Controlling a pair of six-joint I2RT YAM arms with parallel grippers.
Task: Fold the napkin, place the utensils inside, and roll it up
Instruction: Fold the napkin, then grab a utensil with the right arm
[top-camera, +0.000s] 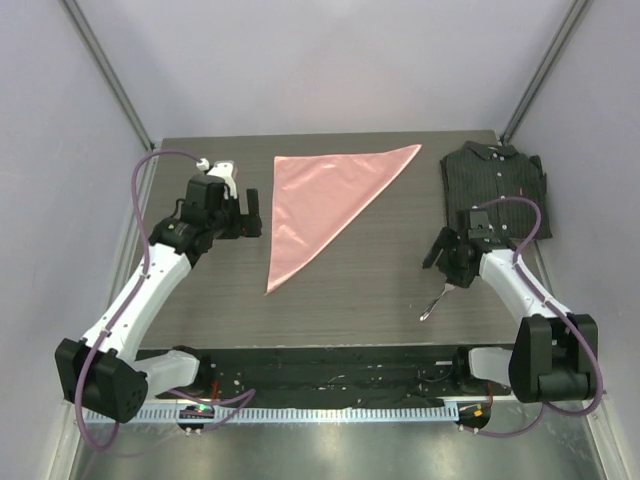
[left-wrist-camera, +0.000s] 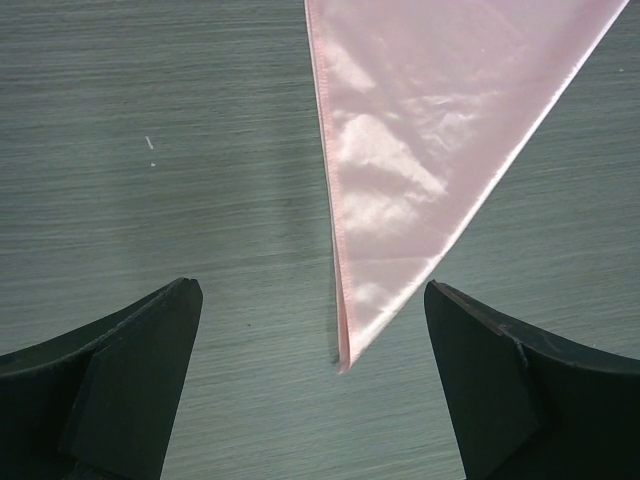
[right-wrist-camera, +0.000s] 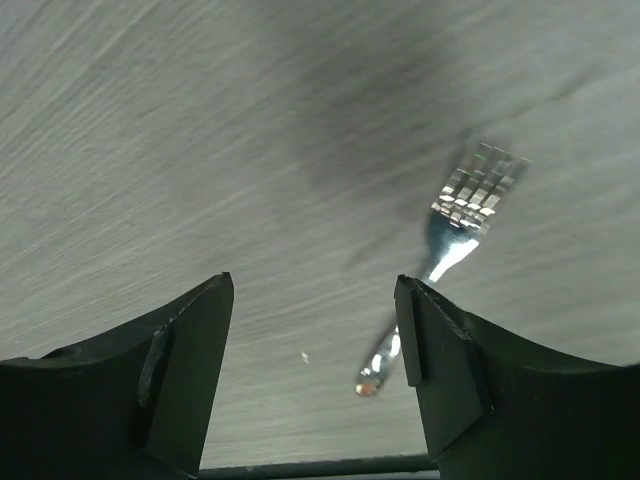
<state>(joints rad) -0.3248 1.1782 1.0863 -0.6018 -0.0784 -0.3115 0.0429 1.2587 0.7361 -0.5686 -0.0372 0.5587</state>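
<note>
Robot lab cell, not a domestic room. Plain pale wall panels (top-camera: 320, 60) close in the work area at the back and both sides. Bare metal struts slant down at upper left (top-camera: 107, 70) and upper right (top-camera: 541, 70). A left arm (top-camera: 150, 290) and a right arm (top-camera: 510, 280), white and black, are bolted along the bottom edge, with lilac cable (top-camera: 137, 185) looped on them and a toothed metal rail (top-camera: 330, 411) beneath. On the dark wood-grain table (top-camera: 350, 310) lie mismatched items: napkin (top-camera: 325, 195), folded shirt (top-camera: 495, 185), fork (top-camera: 435, 300).
</note>
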